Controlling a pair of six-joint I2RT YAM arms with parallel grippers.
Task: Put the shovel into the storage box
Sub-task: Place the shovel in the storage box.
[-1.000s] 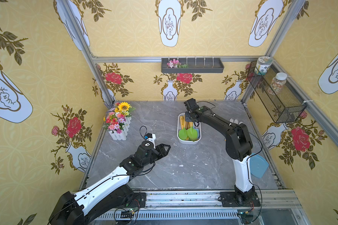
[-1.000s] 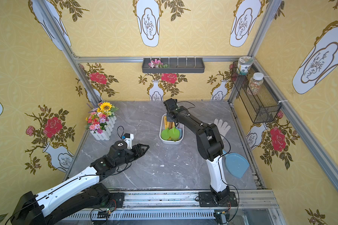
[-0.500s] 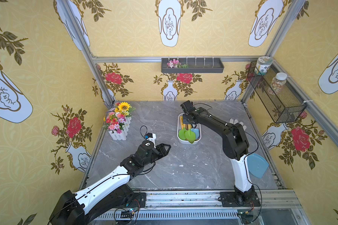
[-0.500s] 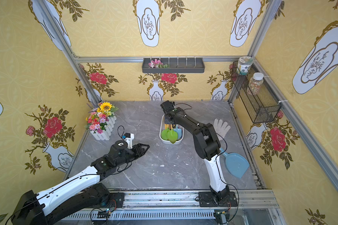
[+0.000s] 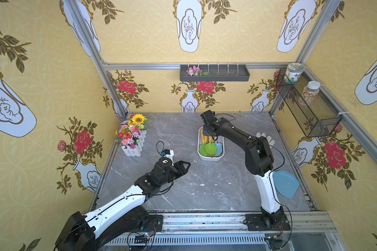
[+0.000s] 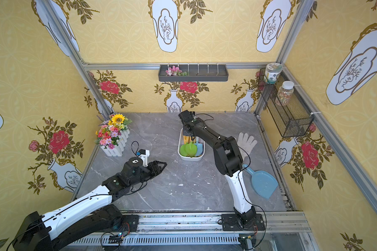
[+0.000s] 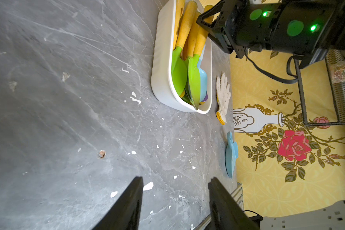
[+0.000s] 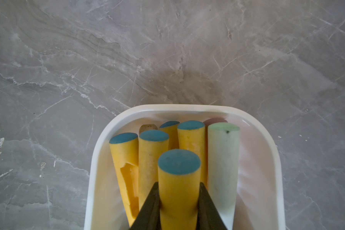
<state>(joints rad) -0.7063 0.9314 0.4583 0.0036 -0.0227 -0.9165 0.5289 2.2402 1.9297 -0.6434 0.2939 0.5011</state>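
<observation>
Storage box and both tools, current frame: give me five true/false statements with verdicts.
1. The right tool is shut on the yellow handle of a shovel. True.
2. The left tool holds a shovel. False: it is open and empty, over the table.
3. The storage box contains several shovels. True.
4. The white glove lies inside the storage box. False: it lies on the table, outside the box.
5. The blue dustpan lies on the table. True.
</observation>
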